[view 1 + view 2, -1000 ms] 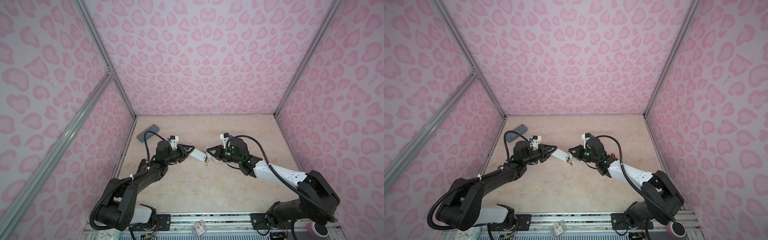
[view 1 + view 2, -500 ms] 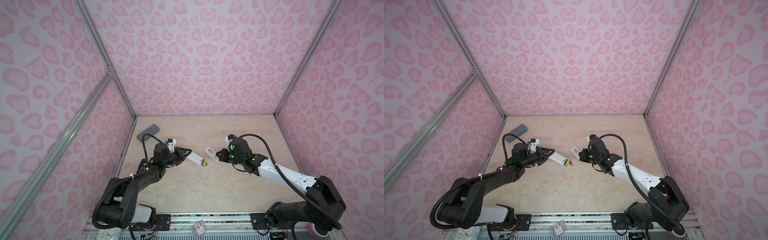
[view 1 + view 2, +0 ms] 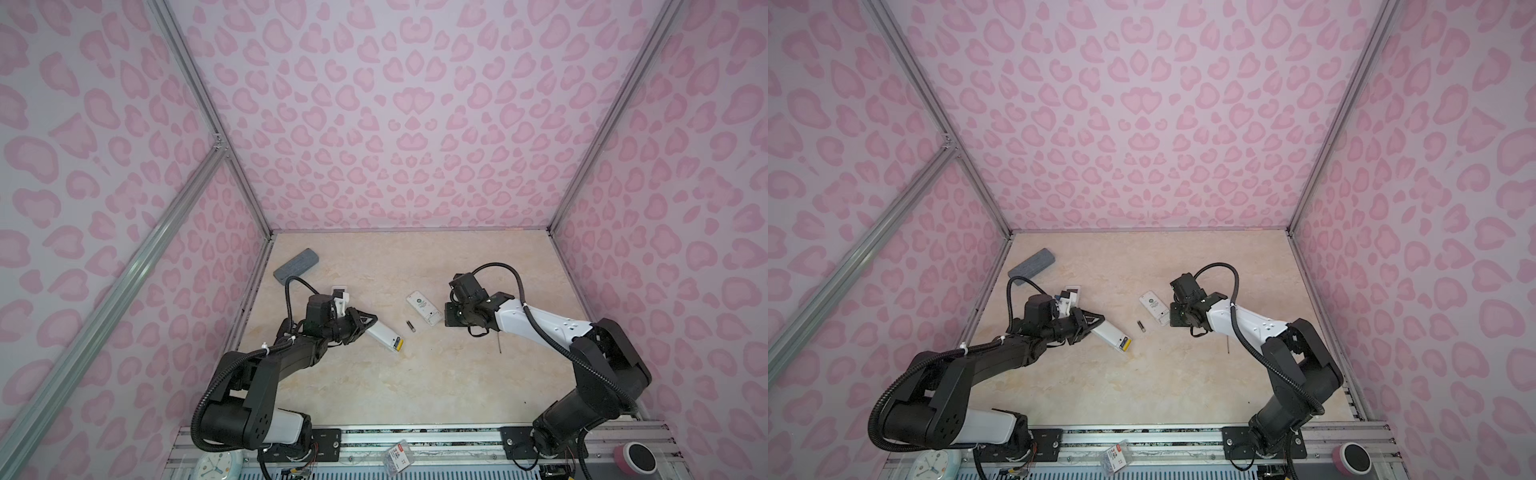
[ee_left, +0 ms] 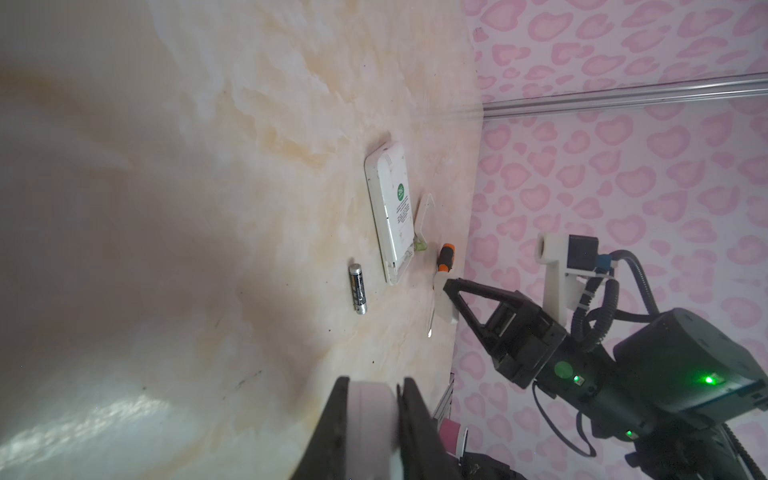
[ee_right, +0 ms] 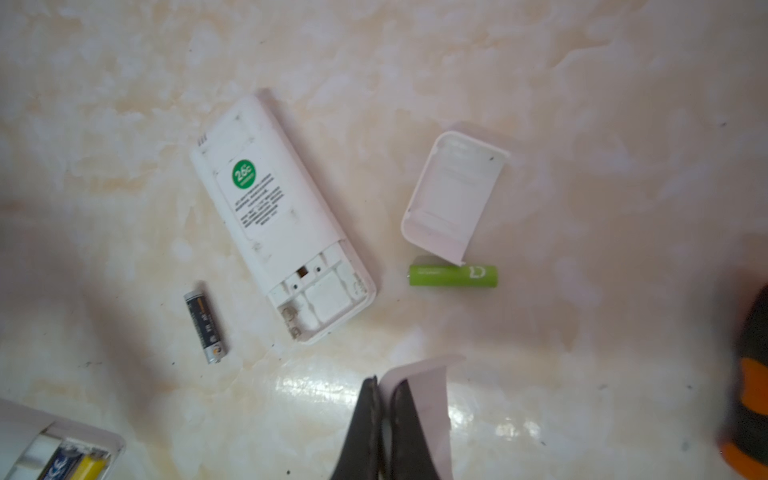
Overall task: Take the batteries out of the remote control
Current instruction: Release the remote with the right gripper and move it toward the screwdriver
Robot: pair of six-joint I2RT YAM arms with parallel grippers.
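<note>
We see a beige marbled table (image 3: 415,382) inside pink heart-patterned walls (image 3: 395,124). One dark metallic-ended battery (image 5: 205,326) and one bright green battery (image 5: 453,276) lie beside an open-backed white remote (image 5: 274,216). Our left end effector (image 3: 371,324) grips a second white remote (image 3: 386,337); the right end effector (image 5: 386,384) pinches a thin white cover plate (image 5: 428,386).

Left arm (image 3: 291,357): black links, white segment (image 3: 286,424) nearest base rail (image 3: 436,436), black ribbed cable (image 3: 287,291). Right arm (image 3: 540,328): black joints, white forearm farther from rail, ribbed cable, green lights (image 4: 708,379). Left gripper (image 3: 372,321), right gripper (image 4: 448,287): black triangular fingers (image 4: 455,293), white camera bracket (image 4: 555,282).
</note>
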